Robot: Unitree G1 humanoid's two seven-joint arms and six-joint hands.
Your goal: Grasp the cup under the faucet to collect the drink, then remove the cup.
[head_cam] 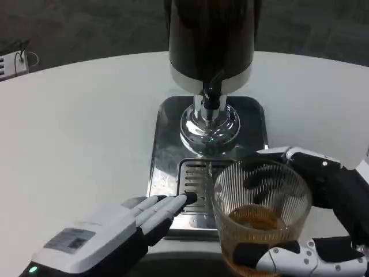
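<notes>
My right hand (314, 231) grips the ribbed cup (260, 216), amber drink inside, held just right of the drip grate (195, 183). My left hand (109, 234) is released, fingers straight, tips higher than the grate. Faucet (212, 98) beyond, on the dispenser (210, 40).

white table (75, 115), steel dispenser base (164, 144) on it
</notes>
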